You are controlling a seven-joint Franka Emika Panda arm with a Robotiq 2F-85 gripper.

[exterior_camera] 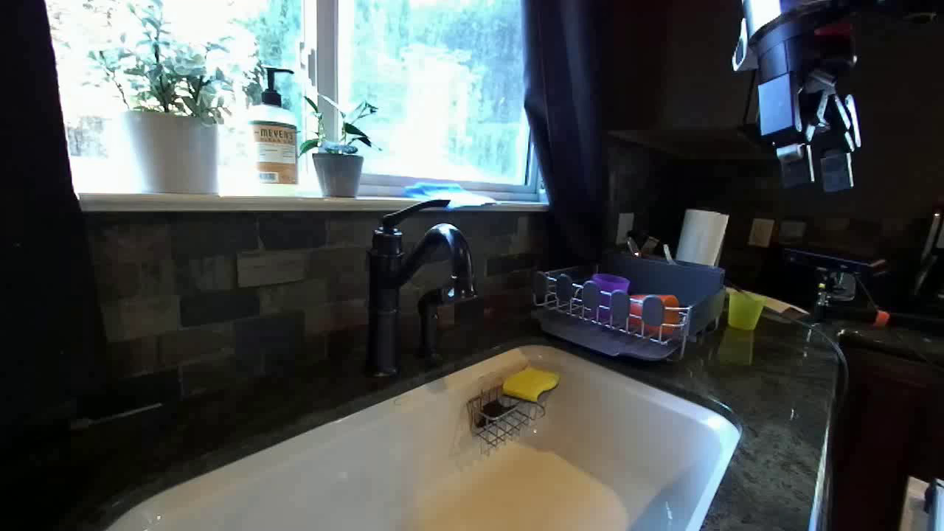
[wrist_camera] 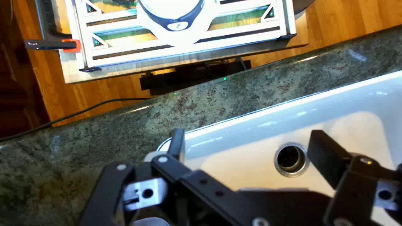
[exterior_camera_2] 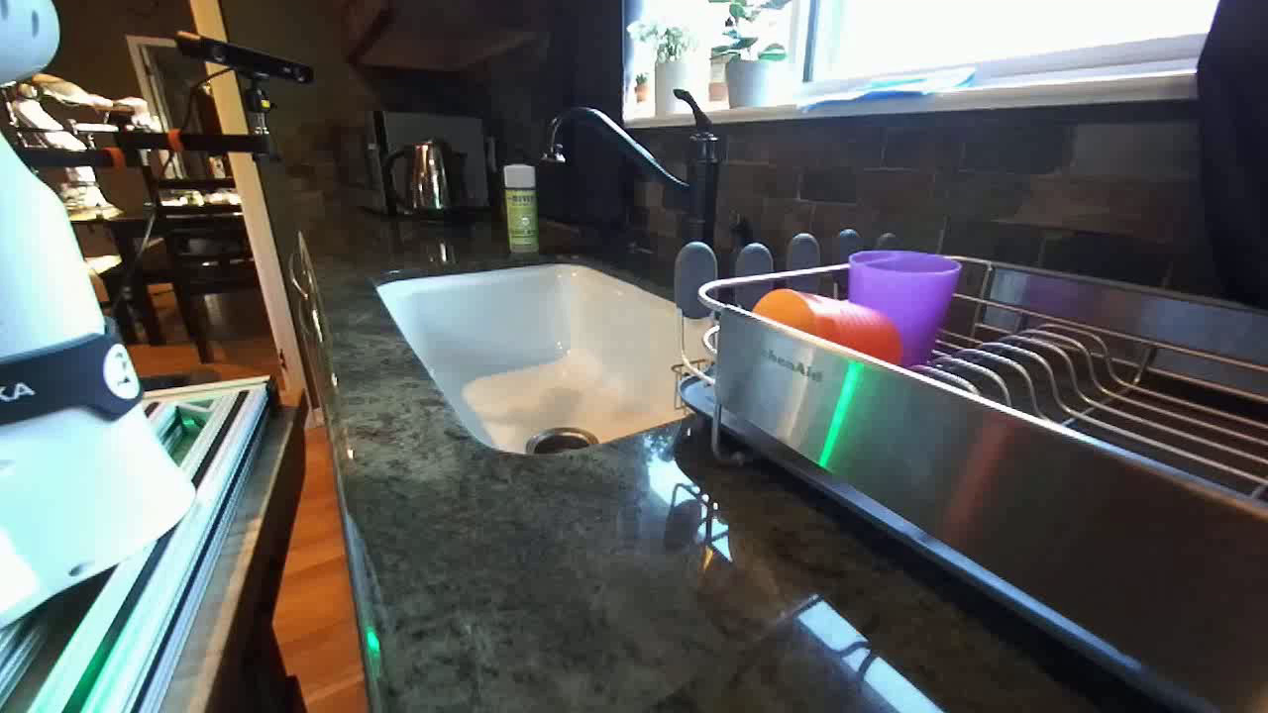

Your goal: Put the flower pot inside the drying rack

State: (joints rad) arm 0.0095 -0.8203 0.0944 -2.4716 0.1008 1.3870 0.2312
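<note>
The flower pot (exterior_camera: 338, 175) is small, grey and widest at its rim. It stands upright on the white sill (exterior_camera: 243, 202), its sparse green sprigs leaning towards 11 and 1 o'clock in an exterior view. Well apart, at 4 o'clock from it, the drying rack (exterior_camera: 620, 306) rests level on the dark worktop (exterior_camera: 782, 442). It is low and rectangular, of silvery wire, with 5 rounded grey tabs along 1 side. In an exterior view the drying rack (exterior_camera_2: 991, 475) shows a metal panel with partly legible lettering and curved wire dividers inside; the flower pot (exterior_camera_2: 756, 84) stands at its 11 o'clock.
</note>
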